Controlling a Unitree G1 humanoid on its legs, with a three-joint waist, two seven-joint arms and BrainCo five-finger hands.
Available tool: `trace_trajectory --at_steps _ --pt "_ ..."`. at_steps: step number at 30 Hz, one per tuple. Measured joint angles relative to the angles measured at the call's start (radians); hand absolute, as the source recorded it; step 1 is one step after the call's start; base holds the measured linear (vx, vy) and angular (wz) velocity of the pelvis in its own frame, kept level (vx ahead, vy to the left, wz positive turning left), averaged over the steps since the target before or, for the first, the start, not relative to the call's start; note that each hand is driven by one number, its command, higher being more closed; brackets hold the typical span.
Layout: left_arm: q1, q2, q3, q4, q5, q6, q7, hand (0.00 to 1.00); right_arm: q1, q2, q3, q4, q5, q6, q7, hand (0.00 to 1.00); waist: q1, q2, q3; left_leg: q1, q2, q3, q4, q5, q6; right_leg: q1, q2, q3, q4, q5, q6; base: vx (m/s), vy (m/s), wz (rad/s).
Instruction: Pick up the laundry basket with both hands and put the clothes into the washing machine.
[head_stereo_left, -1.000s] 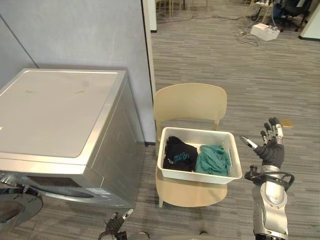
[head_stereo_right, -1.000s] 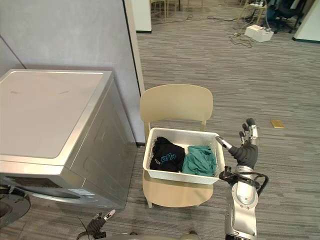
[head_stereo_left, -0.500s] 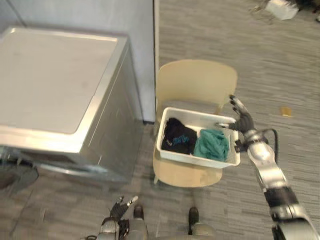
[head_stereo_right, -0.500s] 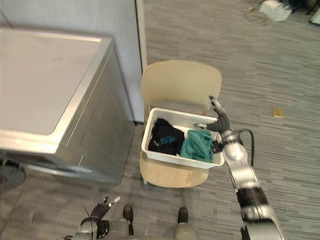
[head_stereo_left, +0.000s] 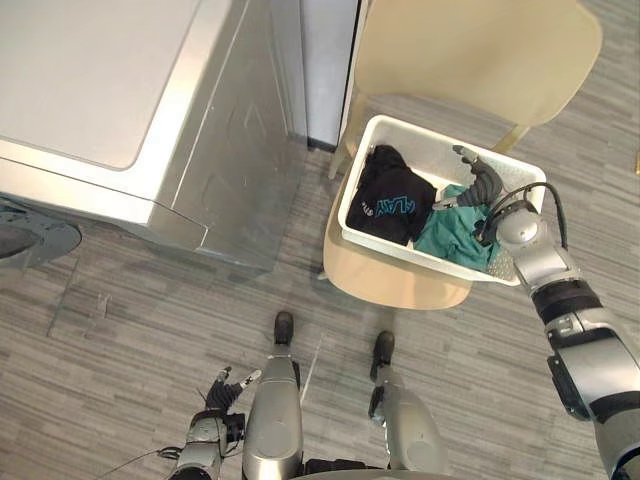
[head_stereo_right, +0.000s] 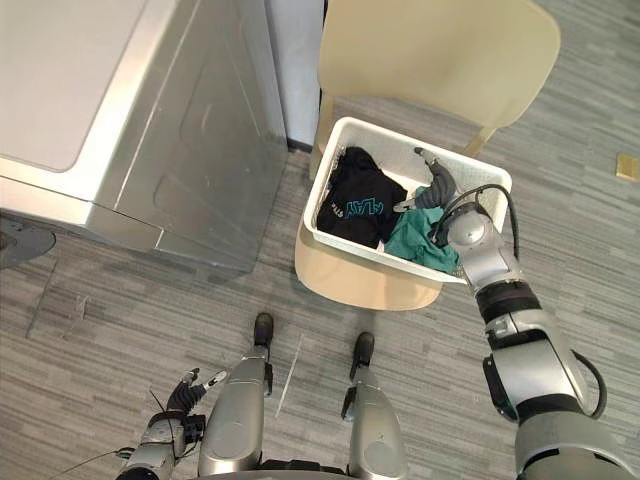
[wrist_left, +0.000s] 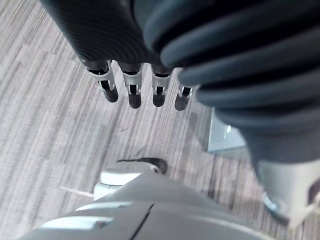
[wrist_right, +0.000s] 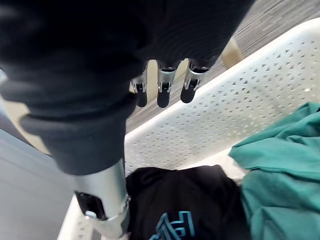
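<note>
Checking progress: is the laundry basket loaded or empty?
Loaded: a black garment and a green garment lie inside the laundry basket, on the chair.

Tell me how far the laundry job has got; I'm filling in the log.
Nothing is finished: the basket sits on the chair with the black garment and green garment inside. In hand: the open right hand reaches over the basket; the left hand hangs open near the floor. Left: grip with both hands, lift, load the washing machine.
</note>
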Motion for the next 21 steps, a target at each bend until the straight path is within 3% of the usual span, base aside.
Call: trace_trajectory --at_steps 7,12,17,21 --pt "-0.008 0.005 -0.035 -0.021 -0.002 -0.012 0.033 0.0 -0.06 -0.012 -0.003 0.087 -0.01 0.003 -0.026 0.0 0.0 0.005 0.004 -0.117 0.002 -0.031 0.026 0.001 0.003 -0.09 0.007 -0.018 -0.003 0.028 -0.01 -0.03 0.004 0.05" --pt "-0.01 -0.006 -0.046 -0.089 -0.002 -0.014 0.066 0.0 -0.117 -0.029 -0.005 0.189 -0.017 0.004 -0.063 0.0 0.004 0.032 0.032 -0.222 -0.003 -0.083 0.032 0.019 0.001 -0.161 0.007 -0.063 -0.007 0.036 -0.014 -0.04 0.008 0.19" --pt "-0.047 -0.025 -0.057 -0.158 -0.001 -0.017 0.09 0.0 -0.175 -0.071 -0.027 0.262 -0.002 0.006 -0.112 0.0 0.04 0.064 0.05 -0.352 -0.019 -0.153 0.033 0.06 -0.003 -0.235 0.014 -0.124 -0.04 0.037 -0.014 -0.02 0.02 0.28" --pt "-0.048 -0.051 -0.025 -0.261 -0.001 -0.017 0.109 0.0 -0.186 -0.091 -0.098 0.249 -0.002 0.001 -0.175 0.0 0.06 0.065 0.05 -0.45 -0.019 -0.183 0.047 0.072 -0.002 -0.305 0.01 -0.165 -0.036 0.037 -0.014 -0.02 0.032 0.18"
